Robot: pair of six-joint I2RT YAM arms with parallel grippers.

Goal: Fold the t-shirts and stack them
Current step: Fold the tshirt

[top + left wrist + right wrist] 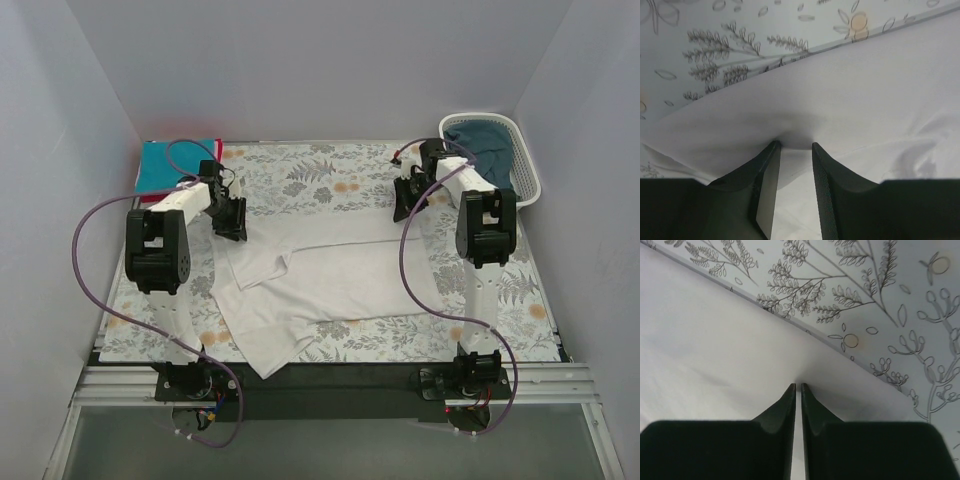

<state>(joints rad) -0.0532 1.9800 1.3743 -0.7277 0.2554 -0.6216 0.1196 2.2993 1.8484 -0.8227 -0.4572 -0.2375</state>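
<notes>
The white t-shirt (330,280) lies spread and rumpled in the middle of the floral tablecloth (300,175). My left gripper (232,215) is at its far left edge. In the left wrist view its jaws (795,145) stand a little apart, tips pressed on the white cloth (865,90). My right gripper (408,205) is at the far right edge. In the right wrist view it (798,386) is shut on the white cloth (715,340). A folded bright teal t-shirt (165,165) lies at the back left with a red one (152,142) showing under it. A dark blue-teal t-shirt (482,142) lies in the basket.
The white slatted basket (525,170) stands at the back right corner. Grey walls close in the table on three sides. Purple cables loop from both arms over the table's sides. The arm bases sit at the near edge.
</notes>
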